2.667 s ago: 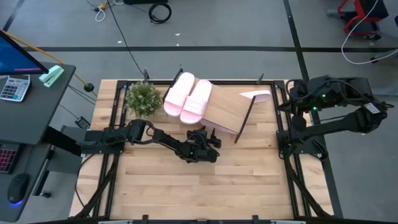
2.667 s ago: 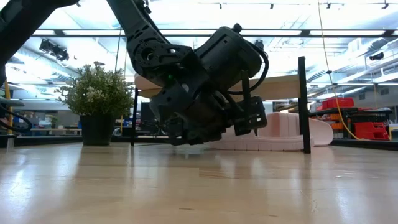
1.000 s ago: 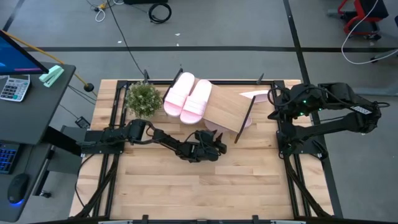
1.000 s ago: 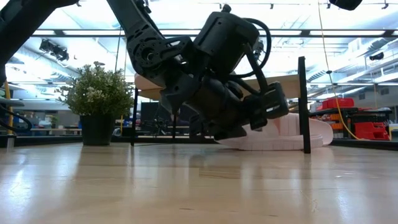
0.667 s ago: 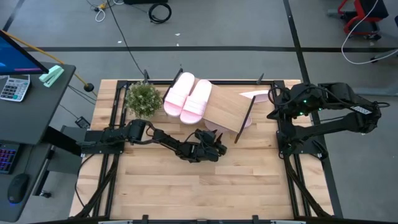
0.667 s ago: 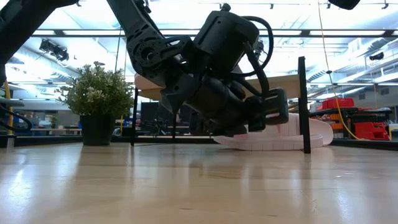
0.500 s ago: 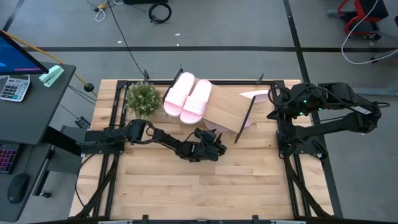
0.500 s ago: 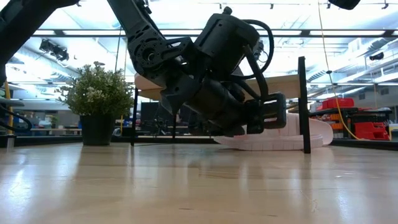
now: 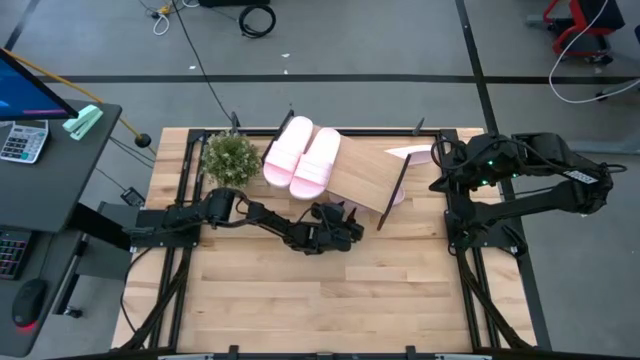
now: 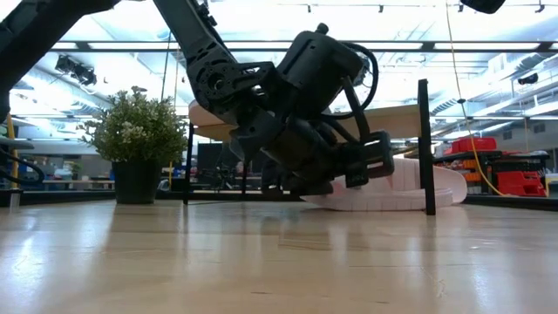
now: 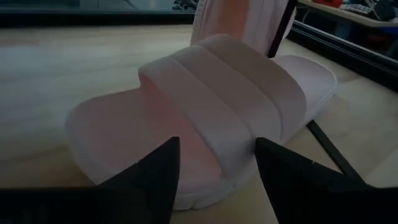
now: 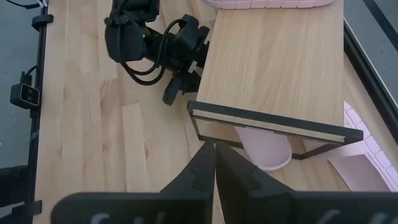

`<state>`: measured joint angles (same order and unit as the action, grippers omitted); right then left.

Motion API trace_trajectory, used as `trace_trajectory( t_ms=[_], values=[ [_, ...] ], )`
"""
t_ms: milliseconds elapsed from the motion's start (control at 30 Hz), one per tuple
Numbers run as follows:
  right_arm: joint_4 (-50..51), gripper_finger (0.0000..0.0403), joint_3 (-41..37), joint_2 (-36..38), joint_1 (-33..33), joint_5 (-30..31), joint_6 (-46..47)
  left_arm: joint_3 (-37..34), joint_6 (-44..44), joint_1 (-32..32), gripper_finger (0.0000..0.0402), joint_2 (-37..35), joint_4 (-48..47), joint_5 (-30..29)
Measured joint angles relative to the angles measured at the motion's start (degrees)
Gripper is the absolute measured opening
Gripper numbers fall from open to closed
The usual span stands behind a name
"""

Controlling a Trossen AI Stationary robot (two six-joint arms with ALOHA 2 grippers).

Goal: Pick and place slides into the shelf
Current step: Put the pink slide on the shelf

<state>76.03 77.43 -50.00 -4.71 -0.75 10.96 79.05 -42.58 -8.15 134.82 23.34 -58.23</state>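
Note:
Two pink slides [image 9: 305,155] lie side by side on the left part of the slanted wooden shelf [image 9: 368,178]. A third slide [image 11: 205,106] lies sole down on the table under the shelf, also seen in the low view [image 10: 405,185]. A fourth slide [image 9: 415,152] sits by the shelf's far right corner. My left gripper [image 11: 217,155] reaches low under the shelf's near edge [image 9: 345,225] and is open, one finger on each side of the third slide's strap edge. My right gripper [image 12: 214,152] hangs shut, high over the table's right side. My left gripper's fingers [image 11: 165,158] stand on either side of the strap [image 11: 230,134] at the slide's near side, coming in almost level from the table's near side. I cannot tell whether they touch it. The slide rests flat on the table.
A potted plant [image 9: 231,158] stands at the table's far left beside the shelf. Thin black shelf legs [image 10: 425,148] stand close around the slide under the board. The near half of the tabletop [image 9: 320,300] is bare wood.

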Motion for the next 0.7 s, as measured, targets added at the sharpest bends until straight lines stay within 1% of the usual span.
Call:
trace_trajectory(
  t_ms=[67,200,300,433,500,567,633,700],
  values=[
    [0.0,0.002,0.0,0.0,0.0,0.0,0.0,0.0,-2.0,0.7,0.0221,0.0,-0.1,1.4],
    [0.0,0.002,0.0,0.0,0.0,0.0,0.0,0.0,-5.3,2.5,0.0224,-0.1,0.8,7.8],
    [0.0,0.002,0.0,0.0,0.0,0.0,0.0,0.0,-5.8,3.4,0.022,-0.2,1.8,11.6],
    [-0.6,0.002,0.0,0.0,0.0,0.0,0.0,0.0,-6.1,3.8,0.0206,-0.2,1.8,12.8],
    [-1.2,0.002,0.0,0.0,0.0,0.0,0.1,0.0,-6.1,3.9,0.0188,-0.2,1.9,13.0],
    [-1.2,0.002,0.0,0.0,0.0,0.0,0.6,0.0,-6.0,3.8,0.0162,-0.2,1.8,13.3],
    [-1.2,0.002,0.0,0.0,0.0,0.0,1.0,0.1,-6.1,3.5,0.0126,-0.2,1.8,13.3],
    [-1.2,0.002,0.0,0.0,0.0,0.0,1.0,0.1,-6.2,3.1,0.008,-0.1,1.7,12.8]
  ],
)
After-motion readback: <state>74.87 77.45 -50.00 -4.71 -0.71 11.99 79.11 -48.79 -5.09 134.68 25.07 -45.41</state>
